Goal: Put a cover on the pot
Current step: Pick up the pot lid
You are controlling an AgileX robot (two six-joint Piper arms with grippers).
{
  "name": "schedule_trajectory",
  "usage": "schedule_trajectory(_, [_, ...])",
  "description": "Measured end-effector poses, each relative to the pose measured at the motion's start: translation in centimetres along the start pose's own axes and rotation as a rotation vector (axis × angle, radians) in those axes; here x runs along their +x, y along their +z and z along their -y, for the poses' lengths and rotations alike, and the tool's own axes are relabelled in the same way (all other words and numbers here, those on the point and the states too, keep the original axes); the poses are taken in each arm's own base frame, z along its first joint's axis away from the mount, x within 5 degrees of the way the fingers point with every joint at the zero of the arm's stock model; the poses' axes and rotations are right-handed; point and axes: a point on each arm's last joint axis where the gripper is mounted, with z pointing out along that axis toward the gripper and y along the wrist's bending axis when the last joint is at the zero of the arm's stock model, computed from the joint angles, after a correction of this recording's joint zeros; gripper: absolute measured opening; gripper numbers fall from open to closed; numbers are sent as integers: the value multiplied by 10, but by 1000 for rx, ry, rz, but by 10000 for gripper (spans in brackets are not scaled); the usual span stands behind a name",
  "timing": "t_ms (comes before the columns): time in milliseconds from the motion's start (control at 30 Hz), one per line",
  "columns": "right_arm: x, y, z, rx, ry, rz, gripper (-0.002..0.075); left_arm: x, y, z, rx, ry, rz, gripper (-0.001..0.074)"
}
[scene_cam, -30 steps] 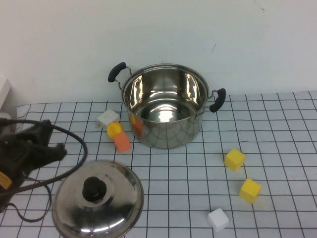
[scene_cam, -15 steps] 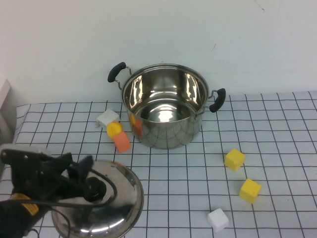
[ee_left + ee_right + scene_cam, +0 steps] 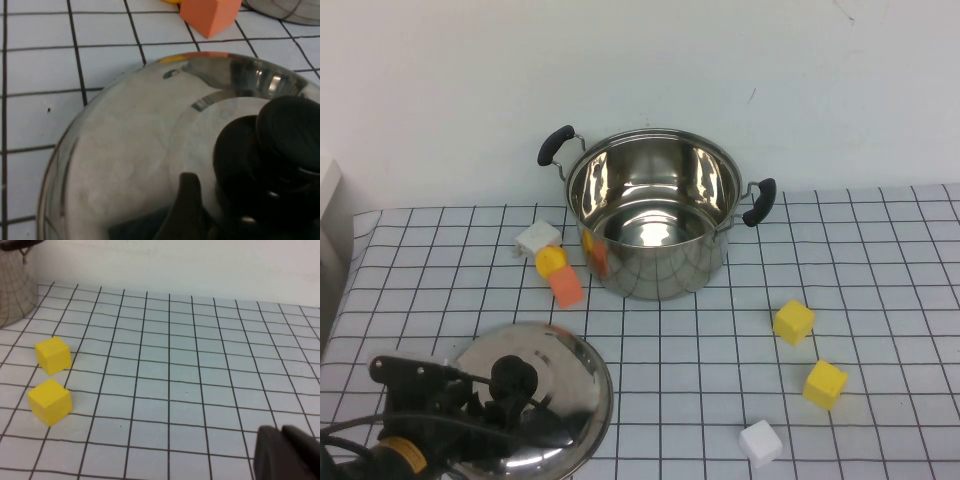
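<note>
Now left hand (image 3: 505, 400) at lid (image 3: 565, 375) knob (image 3: 513, 376).

Left arm: entered from near-left edge, lowered close to table. Left gripper (image 3: 505, 392): positioned at near-left, fingers spread either side of black knob. Right gripper (image 3: 287, 455): seen only in right wrist view, held above table.
</note>
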Motion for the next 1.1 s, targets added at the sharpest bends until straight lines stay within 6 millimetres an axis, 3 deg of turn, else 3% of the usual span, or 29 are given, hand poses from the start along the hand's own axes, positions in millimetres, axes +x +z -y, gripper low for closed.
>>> schedule_trajectory(333, [0, 0, 0, 0, 0, 0, 10, -2, 20, 25, -7, 73, 38, 558])
schedule_trajectory(1100, [0, 0, 0, 0, 0, 0, 9, -7, 19, 32, 28, 17, 41, 558])
